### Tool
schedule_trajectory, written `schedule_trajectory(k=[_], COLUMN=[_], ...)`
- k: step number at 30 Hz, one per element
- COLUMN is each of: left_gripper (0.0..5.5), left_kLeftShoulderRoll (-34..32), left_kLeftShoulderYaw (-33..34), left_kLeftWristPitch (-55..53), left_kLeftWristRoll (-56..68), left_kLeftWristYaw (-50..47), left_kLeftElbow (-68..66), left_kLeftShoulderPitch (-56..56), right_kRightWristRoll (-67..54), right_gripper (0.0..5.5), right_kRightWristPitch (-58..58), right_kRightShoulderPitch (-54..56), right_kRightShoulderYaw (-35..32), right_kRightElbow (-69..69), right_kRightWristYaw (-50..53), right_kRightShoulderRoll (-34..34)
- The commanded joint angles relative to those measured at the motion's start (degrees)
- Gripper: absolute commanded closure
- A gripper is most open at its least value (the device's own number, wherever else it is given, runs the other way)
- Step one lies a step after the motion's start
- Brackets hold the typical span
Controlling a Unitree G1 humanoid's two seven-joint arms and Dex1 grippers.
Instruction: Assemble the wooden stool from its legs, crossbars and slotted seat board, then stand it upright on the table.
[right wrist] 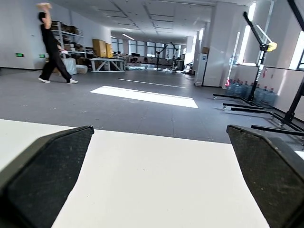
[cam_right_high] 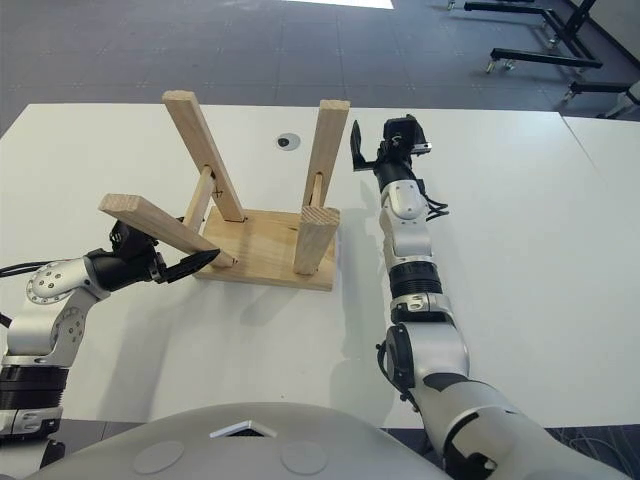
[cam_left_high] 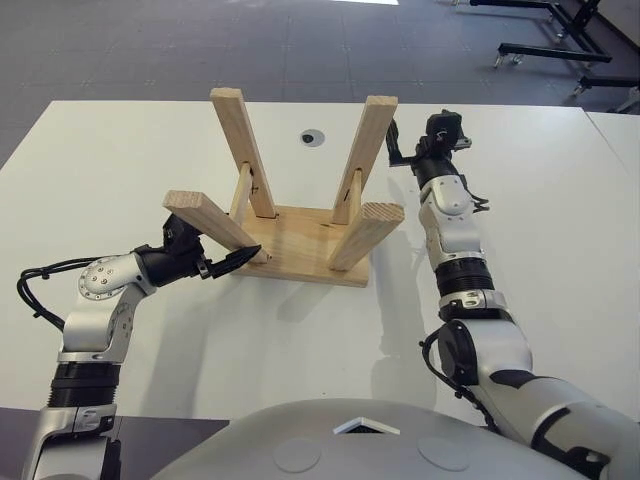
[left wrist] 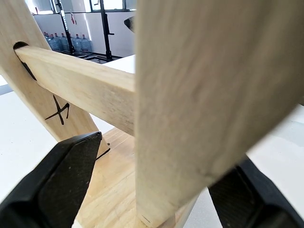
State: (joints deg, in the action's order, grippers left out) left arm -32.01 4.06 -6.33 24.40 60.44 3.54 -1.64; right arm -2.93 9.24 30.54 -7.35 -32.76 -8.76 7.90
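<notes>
Left eye view: the stool (cam_left_high: 300,245) lies upside down near the middle of the desk (cam_left_high: 150,330). Its seat board (cam_left_high: 290,255) is flat on the surface, and four legs splay upward and outward. The far-left leg (cam_left_high: 243,150) and far-right leg (cam_left_high: 365,150) lean toward the desk's far edge. The near-left leg (cam_left_high: 210,222) and near-right leg (cam_left_high: 365,235) lean toward the near edge. A crossbar (cam_left_high: 242,190) joins the left pair of legs and another (cam_left_high: 350,195) joins the right pair.

The left gripper (cam_left_high: 228,260) sits low at the seat board's left corner. Its jaws are set wide on either side of the near-left leg, close to where it meets the board. In the left wrist view one finger (left wrist: 57,185) stands apart from the wood. The other is partly hidden behind the leg, so contact there cannot be judged.

The right gripper (right wrist: 159,142) is held just beside the upper end of the far-right leg, apart from it. Its jaws are wide and hold nothing.

A round port (cam_left_high: 313,137) lies in the desk between the two far legs. White surface runs from the seat board to the near edge, and broadly to the right of the right arm up to a seam (cam_left_high: 590,125) with a neighbouring desk.
</notes>
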Motion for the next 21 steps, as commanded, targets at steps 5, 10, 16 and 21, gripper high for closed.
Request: schedule_trajectory(k=[5,10,16,21], left_gripper=[1.86,1.86,1.86,1.86], left_kLeftShoulderRoll=[-0.13,0.02,0.11,-0.49], left_kLeftShoulderYaw=[0.26,-0.1,-0.78,-1.83], left_kLeftWristPitch=[0.33,-0.09,-0.87,-2.52], left_kLeftWristRoll=[-0.18,0.1,0.59,1.11], left_kLeftWristYaw=[-0.83,-1.03,-0.61,0.58], left_kLeftElbow=[-0.3,0.29,0.98,1.46], left_kLeftShoulderPitch=[0.06,0.39,0.82,0.97], right_kRightWristRoll=[-22.03,-24.68,-20.74,-16.92], right_gripper=[0.33,0.33,0.33,0.33], right_kRightWristPitch=[-20.06,-26.83,-24.86,-19.69], right_kRightShoulderPitch=[-15.28,-17.78,-19.98,-19.9], right_kRightShoulderYaw=[2.41,6.3,12.83,16.11], right_kRightElbow=[18.55,25.46,27.66,23.78], right_kRightWristYaw=[-41.47,-54.01,-59.8,-62.07], right_kRightShoulderRoll=[13.54,20.29,22.47,21.99])
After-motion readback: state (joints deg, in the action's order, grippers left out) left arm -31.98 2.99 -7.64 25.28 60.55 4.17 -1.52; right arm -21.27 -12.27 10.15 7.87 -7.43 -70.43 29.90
